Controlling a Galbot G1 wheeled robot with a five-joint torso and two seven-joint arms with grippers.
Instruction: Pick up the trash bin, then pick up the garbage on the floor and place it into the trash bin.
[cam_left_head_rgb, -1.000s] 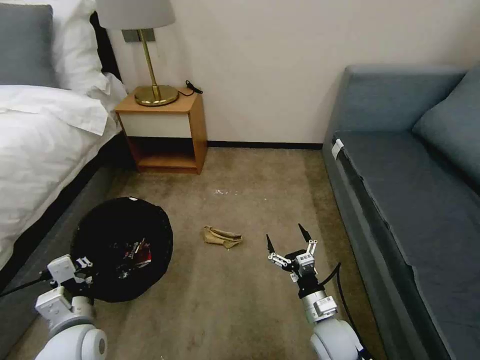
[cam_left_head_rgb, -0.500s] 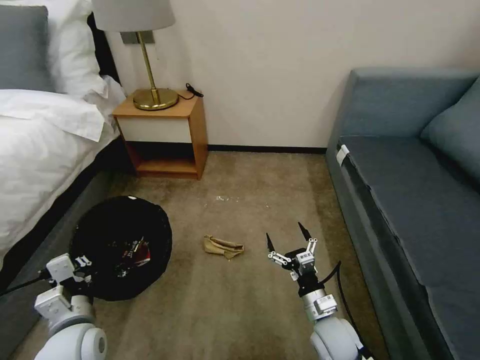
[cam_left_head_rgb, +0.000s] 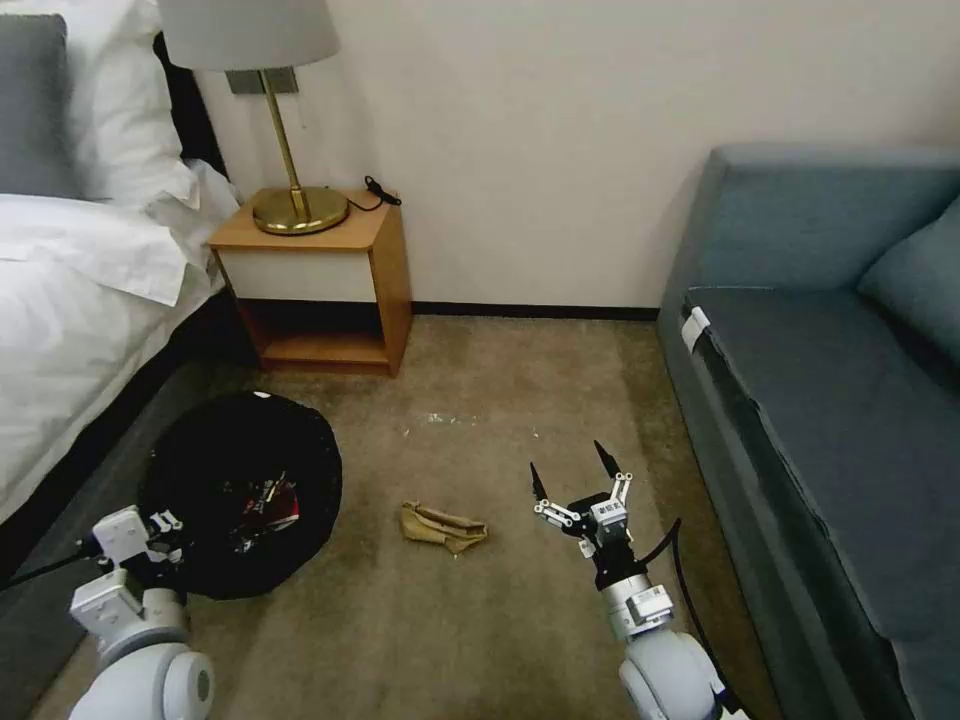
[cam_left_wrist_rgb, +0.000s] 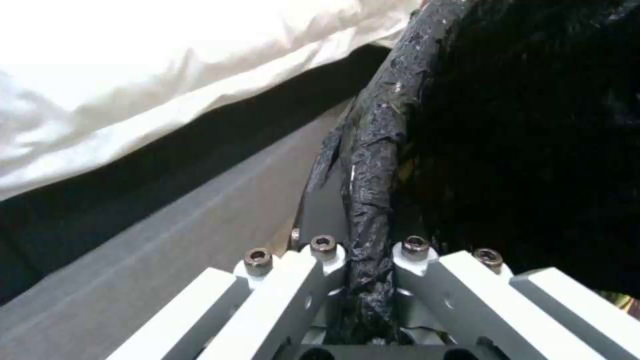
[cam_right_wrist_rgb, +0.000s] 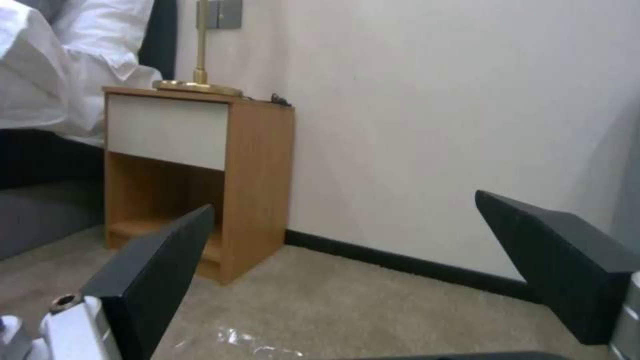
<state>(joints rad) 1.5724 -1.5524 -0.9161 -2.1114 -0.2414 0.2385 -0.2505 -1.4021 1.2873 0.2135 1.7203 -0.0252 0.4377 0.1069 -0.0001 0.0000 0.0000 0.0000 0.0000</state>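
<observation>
Where the head view hides it, left end effector (cam_left_wrist_rgb: 363, 280) pinching trash bin (cam_left_wrist_rgb: 380, 165) rim; right end effector (cam_left_head_rgb: 570, 470) spread.

Ahead of the right gripper's (cam_left_head_rgb: 570, 468) spread jaws lay bare carpet (cam_left_head_rgb: 500, 380) up to the wall (cam_left_head_rgb: 560, 180), nothing blocking. The tan paper scrap (cam_left_head_rgb: 442, 525) lay just off to the jaws' left. The sofa (cam_left_head_rgb: 820, 400) hemmed in their right side. Farther left, the trash bin (cam_left_head_rgb: 240, 490), its rim clamped by the left gripper (cam_left_wrist_rgb: 367, 260), crowded against the bed (cam_left_head_rgb: 70, 330); the nightstand (cam_left_head_rgb: 320, 280) blocked that far corner.
</observation>
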